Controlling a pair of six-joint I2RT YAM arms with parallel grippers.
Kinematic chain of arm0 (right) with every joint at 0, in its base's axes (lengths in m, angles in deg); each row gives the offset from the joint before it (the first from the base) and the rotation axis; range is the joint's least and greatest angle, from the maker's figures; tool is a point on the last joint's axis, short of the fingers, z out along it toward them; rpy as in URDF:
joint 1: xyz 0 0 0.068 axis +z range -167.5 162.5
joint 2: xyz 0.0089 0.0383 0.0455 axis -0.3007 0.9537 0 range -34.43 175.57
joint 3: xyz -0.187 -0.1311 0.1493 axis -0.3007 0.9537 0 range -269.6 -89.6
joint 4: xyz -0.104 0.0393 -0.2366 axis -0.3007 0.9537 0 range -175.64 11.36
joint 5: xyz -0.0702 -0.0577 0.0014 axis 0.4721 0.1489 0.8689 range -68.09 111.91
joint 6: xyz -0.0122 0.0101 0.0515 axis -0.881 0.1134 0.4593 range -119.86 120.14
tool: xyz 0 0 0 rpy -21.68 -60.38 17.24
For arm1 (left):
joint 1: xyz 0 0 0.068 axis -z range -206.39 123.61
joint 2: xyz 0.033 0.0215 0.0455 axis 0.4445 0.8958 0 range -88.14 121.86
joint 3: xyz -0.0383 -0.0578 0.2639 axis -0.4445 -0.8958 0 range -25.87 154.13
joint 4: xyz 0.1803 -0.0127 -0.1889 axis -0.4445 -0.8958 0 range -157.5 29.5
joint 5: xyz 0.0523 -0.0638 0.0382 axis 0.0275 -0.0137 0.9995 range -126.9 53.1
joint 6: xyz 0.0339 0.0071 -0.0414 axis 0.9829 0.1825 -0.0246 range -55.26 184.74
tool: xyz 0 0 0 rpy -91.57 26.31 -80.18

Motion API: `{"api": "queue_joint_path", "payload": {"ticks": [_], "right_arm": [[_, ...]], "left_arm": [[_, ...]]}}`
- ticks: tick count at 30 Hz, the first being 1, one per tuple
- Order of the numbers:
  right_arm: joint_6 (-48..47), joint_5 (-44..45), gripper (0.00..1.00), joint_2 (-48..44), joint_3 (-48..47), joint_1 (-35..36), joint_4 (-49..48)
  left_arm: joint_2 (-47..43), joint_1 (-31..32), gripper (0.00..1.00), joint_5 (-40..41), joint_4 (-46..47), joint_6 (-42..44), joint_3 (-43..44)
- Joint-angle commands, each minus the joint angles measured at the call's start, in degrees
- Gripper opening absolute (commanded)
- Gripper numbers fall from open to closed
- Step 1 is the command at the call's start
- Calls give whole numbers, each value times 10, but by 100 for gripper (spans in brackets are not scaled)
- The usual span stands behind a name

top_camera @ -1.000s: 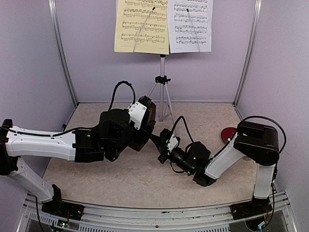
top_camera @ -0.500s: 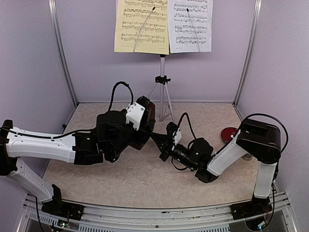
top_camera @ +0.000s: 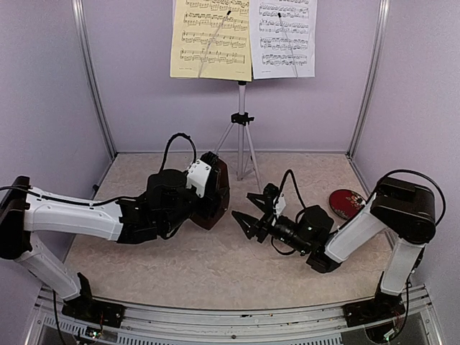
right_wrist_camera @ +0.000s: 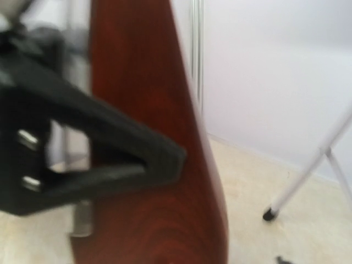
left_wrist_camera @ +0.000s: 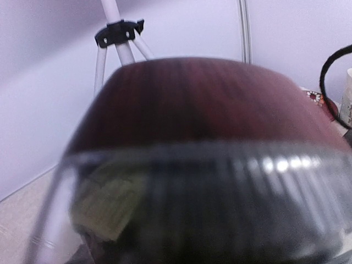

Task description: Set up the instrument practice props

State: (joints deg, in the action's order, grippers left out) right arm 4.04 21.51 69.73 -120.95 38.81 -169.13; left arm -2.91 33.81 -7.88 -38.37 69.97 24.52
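Observation:
The brown metronome [top_camera: 218,192] is at mid-table, tilted, with my left gripper [top_camera: 210,191] shut around it. Its dark wood fills the left wrist view [left_wrist_camera: 187,99], and my fingers are hidden there. My right gripper [top_camera: 244,209] stands open just right of the metronome, fingers spread and apart from it. In the right wrist view, one black finger [right_wrist_camera: 110,148] shows in front of the metronome's [right_wrist_camera: 148,220] side. The white tripod music stand [top_camera: 241,118] stands at the back. A yellow sheet [top_camera: 210,39] and a white sheet [top_camera: 283,36] rest on its desk.
A red round dish [top_camera: 346,201] lies on the mat at the right, beside my right arm. The left wrist view catches a white mug's edge [left_wrist_camera: 346,93] near the dish [left_wrist_camera: 316,99]. The tripod's legs [right_wrist_camera: 308,176] spread just behind the metronome.
My right gripper has opened and drawn back to the right, away from the metronome. The left arm has shifted slightly right and lower, still gripping the metronome.

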Motion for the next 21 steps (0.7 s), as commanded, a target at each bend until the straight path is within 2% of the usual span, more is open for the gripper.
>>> {"api": "queue_joint_path", "payload": {"ticks": [1, 5, 13, 17, 21], "right_arm": [[4, 1, 79, -53, 51, -4, 16], [12, 16, 82, -98, 53, -6, 107], [61, -18, 84, -154, 18, -48, 242], [78, -46, 84, -168, -5, -65, 287], [78, -66, 84, -176, -47, -73, 347]], "left_arm": [[33, -27, 21, -96, 150, -29, -27], [81, -31, 22, -133, 242, -18, -55], [130, -36, 25, -166, 314, -35, -71], [140, -43, 40, -192, 328, -49, -80], [135, -52, 68, -220, 326, -64, -91]]}}
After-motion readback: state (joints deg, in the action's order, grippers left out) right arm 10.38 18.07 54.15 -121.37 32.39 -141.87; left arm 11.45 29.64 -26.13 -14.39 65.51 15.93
